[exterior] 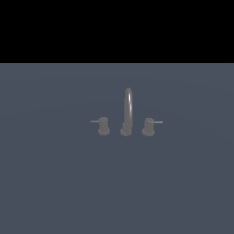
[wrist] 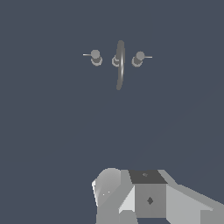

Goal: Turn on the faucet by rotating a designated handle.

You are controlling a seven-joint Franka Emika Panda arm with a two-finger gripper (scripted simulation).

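Note:
The faucet (exterior: 128,109) is a small dull-grey set standing on the blue-grey floor in the middle of the exterior view. Its tall arched spout (wrist: 120,65) has a short knob on either side. The handle (exterior: 103,125) is the piece on the exterior view's left, a rounded stub with a thin rod pointing leftward. In the wrist view the handle (wrist: 95,57) shows from above. No gripper fingers appear in either view. Only white and grey arm parts (wrist: 148,197) show in the wrist view, far from the faucet.
The twin knob (exterior: 148,126), with its rod pointing to the exterior view's right, stands on the other side of the spout and also shows in the wrist view (wrist: 138,58). The flat blue-grey floor (exterior: 55,183) spreads all around.

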